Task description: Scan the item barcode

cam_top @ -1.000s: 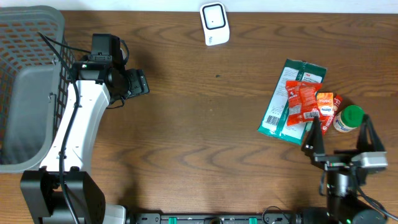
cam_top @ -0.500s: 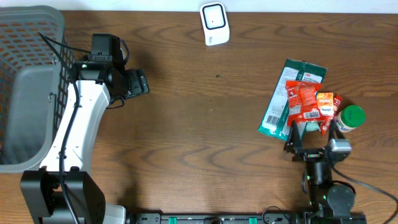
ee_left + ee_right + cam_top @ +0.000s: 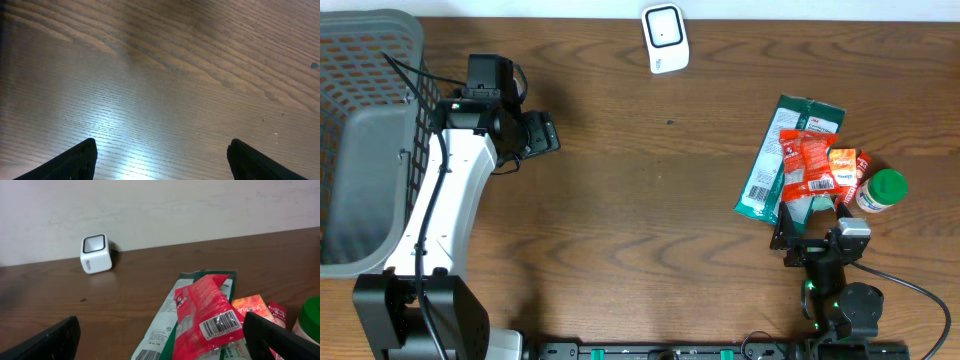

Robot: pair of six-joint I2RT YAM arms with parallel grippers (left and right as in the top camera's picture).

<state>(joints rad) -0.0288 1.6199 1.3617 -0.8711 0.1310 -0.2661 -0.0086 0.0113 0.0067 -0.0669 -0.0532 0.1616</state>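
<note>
The items lie in a pile at the table's right: a red packet [image 3: 807,165] [image 3: 207,310] with its barcode [image 3: 223,324] facing up, on top of green and white packets [image 3: 785,160] [image 3: 160,332]. Beside it lie an orange packet [image 3: 842,165] [image 3: 252,305] and a green-lidded jar [image 3: 882,190] [image 3: 312,320]. The white scanner [image 3: 665,38] [image 3: 95,254] stands at the far edge. My right gripper [image 3: 812,238] [image 3: 162,347] is open just in front of the pile, holding nothing. My left gripper [image 3: 542,132] [image 3: 162,162] is open over bare wood at the far left.
A grey mesh basket [image 3: 365,60] fills the far left corner, beside the left arm. The wooden table [image 3: 650,200] runs between the two arms, and a pale wall rises behind the scanner.
My right gripper has shifted left and dropped low, from beside the jar to the front edge of the packets. The left arm has stayed put.
</note>
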